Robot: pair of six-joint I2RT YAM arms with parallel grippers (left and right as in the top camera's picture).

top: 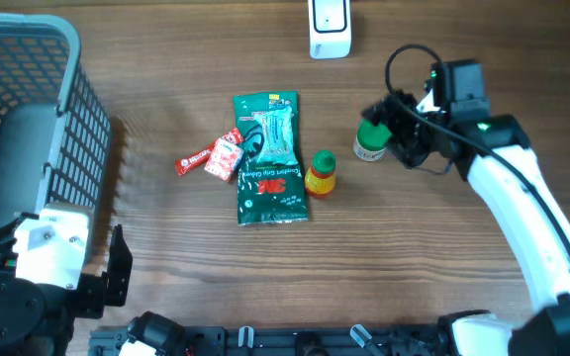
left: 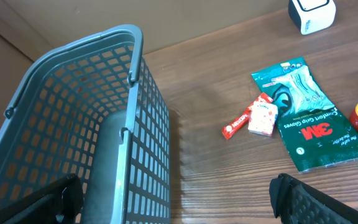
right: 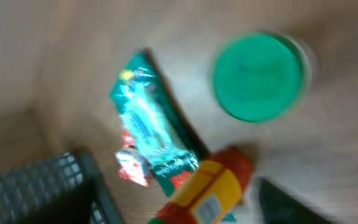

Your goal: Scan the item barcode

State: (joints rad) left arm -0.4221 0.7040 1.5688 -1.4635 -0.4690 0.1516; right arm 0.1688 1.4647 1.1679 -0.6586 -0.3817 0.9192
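A small white jar with a green cap (top: 369,139) stands upright on the wood table, right of centre. My right gripper (top: 396,129) hovers just right of it. In the blurred right wrist view the green cap (right: 258,76) stands free ahead of the fingers, with nothing gripped; one dark finger (right: 291,202) shows at the bottom right, far out to the side, so the jaws look open. The white scanner (top: 330,26) sits at the table's far edge. My left gripper (left: 179,208) rests wide open and empty at the near left, beside the basket.
A green 3M glove pack (top: 270,158) lies mid-table. A yellow-and-red bottle (top: 320,175) stands at its right edge, with red sachets (top: 216,156) at its left. A grey mesh basket (top: 28,119) fills the left side, close to my left arm.
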